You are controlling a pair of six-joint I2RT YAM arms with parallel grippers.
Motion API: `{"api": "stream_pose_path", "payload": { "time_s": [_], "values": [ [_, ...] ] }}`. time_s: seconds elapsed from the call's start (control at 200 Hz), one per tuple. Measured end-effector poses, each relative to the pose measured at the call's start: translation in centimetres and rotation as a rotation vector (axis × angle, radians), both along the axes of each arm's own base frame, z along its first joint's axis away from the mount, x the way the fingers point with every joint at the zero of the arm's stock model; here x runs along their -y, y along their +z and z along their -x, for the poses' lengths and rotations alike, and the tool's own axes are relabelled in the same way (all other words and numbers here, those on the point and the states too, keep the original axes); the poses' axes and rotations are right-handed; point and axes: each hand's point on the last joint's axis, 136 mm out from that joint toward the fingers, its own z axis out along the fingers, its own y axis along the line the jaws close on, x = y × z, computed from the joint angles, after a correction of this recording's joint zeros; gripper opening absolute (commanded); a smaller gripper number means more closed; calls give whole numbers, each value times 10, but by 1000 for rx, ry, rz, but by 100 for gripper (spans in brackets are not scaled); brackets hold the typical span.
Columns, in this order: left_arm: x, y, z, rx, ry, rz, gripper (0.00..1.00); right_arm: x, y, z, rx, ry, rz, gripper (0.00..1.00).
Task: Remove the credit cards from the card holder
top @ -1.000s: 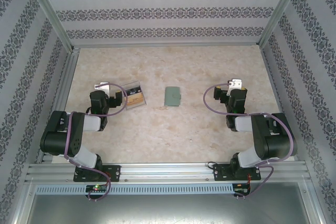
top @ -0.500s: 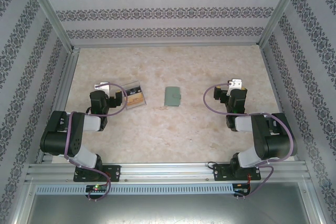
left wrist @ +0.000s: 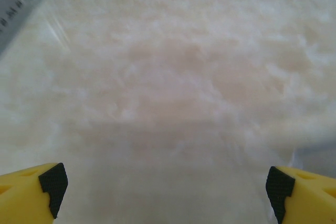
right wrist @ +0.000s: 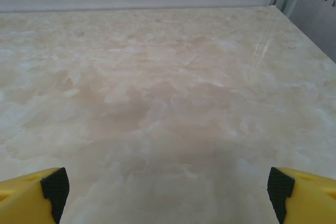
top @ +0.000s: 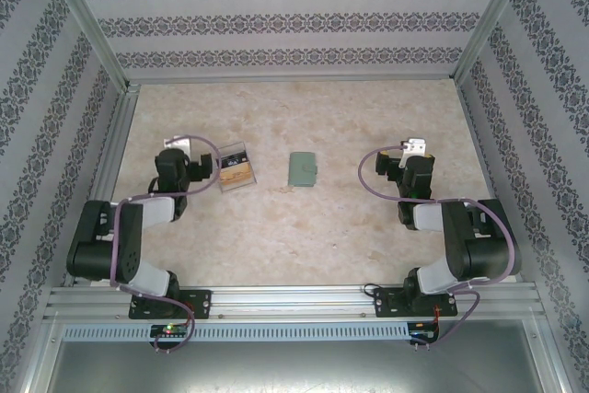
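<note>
On table (top: 368, 117), one card holder (top: 301, 169), one clear tray (top: 236, 167), left tool (left wrist: 165, 188) and right tool (right wrist: 166, 187) spread

Colour rundown: the flat tabletop (top: 368, 117) is creamy beige with cloudy, marble-style mottling, and the walls (top: 294, 20) are white with bands of dark grey damask print. The small rectangular folding card holder (top: 301, 169) is a plain grey-green, while the clear plastic tray (top: 236, 167) shows tan and black inside. The 2 robot arms, left arm (top: 101, 246) and right arm (top: 479, 246), are black with pale grey sections and purple cables (top: 360, 172), and the fingers of the left gripper (left wrist: 168, 182) and right gripper (right wrist: 168, 187) are bright yellow with black pads.
</note>
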Motion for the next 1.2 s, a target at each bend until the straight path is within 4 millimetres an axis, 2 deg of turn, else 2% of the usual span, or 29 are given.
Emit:
{"api": "stream_pose_path", "payload": {
  "time_s": [0.1,0.23,0.285,0.365,0.435,0.58,0.65,0.739,0.874,0.919,1.044,1.199],
  "values": [
    [-8,61,-7,81,59,19,99,1,17,0,-7,-4,-1,98],
    [-15,134,2,155,156,130,99,8,69,-1,80,-79,-85,98],
    [-15,156,6,164,177,187,99,11,89,3,117,-119,-160,98],
    [-8,170,12,143,177,276,99,12,107,9,152,-142,-257,98],
    [2,165,17,95,160,351,99,7,112,10,138,-132,-329,98],
    [32,128,33,-64,129,461,100,-16,111,4,45,-72,-420,98],
    [56,114,41,-128,90,487,99,-39,109,0,-9,-18,-432,98],
    [85,104,50,-181,38,514,99,-78,102,-3,-95,72,-432,98],
    [112,92,58,-238,5,539,99,-134,79,-1,-240,179,-389,98],
    [116,88,59,-249,10,540,99,-151,71,2,-284,208,-363,97],
    [120,78,67,-277,28,536,99,-193,49,8,-396,284,-279,86],
    [117,65,79,-318,40,521,99,-234,30,3,-521,339,-181,75]
  ]
}}
